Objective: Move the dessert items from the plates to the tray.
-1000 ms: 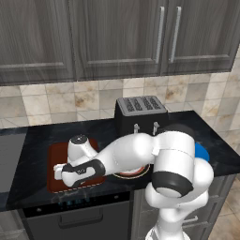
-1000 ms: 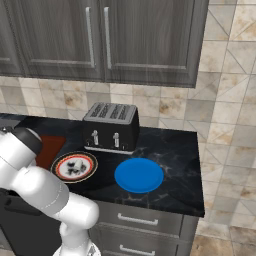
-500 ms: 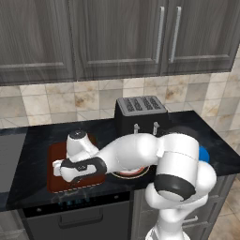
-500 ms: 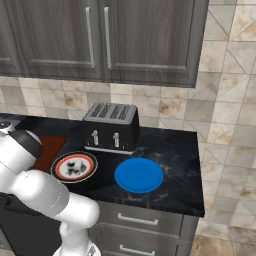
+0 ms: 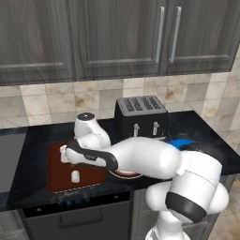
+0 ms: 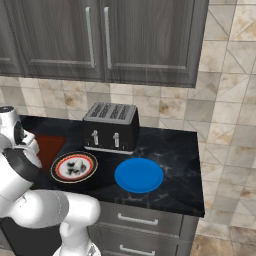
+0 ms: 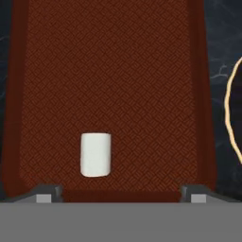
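One marshmallow (image 7: 96,154) lies loose on the tray (image 7: 142,71), below the raised gripper (image 7: 120,193) and clear of its wide-spread, empty jaws. Its arm hides the red-rimmed plate (image 5: 127,173) from the left.

No text, label, brand, number or sign can be read anywhere. The black toaster (image 6: 111,127) has a plain front with only small knobs. The white plate (image 6: 74,166) beside it carries a dark centre pattern, not lettering. The tray (image 7: 108,85), the blue plate (image 6: 139,175) and the cabinet doors are unmarked.
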